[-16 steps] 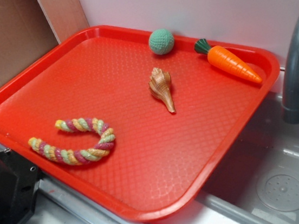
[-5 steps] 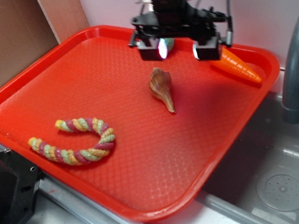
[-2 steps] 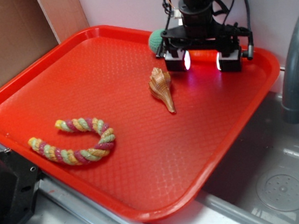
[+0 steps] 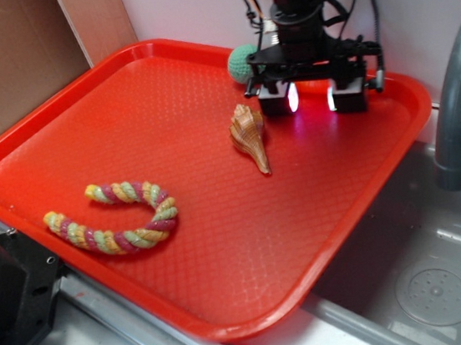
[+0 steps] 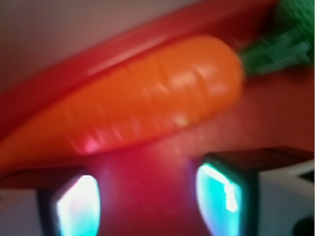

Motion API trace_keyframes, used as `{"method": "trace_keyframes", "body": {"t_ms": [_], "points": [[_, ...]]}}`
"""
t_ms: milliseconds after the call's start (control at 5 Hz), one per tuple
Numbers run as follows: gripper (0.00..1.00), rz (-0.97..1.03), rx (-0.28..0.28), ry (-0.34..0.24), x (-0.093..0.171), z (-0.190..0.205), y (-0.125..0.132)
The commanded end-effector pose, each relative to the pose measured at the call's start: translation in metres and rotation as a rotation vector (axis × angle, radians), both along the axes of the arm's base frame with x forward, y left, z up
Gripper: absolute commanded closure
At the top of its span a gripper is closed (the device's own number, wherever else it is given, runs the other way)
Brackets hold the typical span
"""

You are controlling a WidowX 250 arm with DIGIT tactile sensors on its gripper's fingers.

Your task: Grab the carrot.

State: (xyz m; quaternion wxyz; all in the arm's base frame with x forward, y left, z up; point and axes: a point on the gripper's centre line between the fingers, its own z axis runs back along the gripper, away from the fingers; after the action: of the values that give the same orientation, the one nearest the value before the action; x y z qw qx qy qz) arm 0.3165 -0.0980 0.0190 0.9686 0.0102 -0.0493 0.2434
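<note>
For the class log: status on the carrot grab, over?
Gripper open, low over tray. Glossy orange toy carrot just beyond fingers, ungrasped. Nothing between.

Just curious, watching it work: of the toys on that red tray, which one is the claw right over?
The carrot. It fills the wrist view just beyond the open claw; the shell, green ball and rope ring lie off to the side.

tray (image 4: 64, 117) | carrot (image 5: 147, 93); seashell (image 4: 249, 136); rope ring (image 4: 114, 216); green ball (image 4: 239, 60)

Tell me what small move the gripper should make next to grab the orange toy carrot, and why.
Probably ease a little farther forward and down, then close. In the wrist view the glossy orange toy carrot lies just ahead of the open gripper, not yet between its glowing fingers.
</note>
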Motion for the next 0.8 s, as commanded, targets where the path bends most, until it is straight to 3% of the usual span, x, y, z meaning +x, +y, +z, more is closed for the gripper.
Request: {"method": "trace_keyframes", "body": {"t_ms": [0,200,600], "points": [[0.00,0.052,0.024,-0.263,-0.013,0.079,0.011],[0.00,0.091,0.075,-0.312,0.003,0.076,0.013],[0.00,0.086,0.091,-0.316,0.030,0.063,0.019]]}}
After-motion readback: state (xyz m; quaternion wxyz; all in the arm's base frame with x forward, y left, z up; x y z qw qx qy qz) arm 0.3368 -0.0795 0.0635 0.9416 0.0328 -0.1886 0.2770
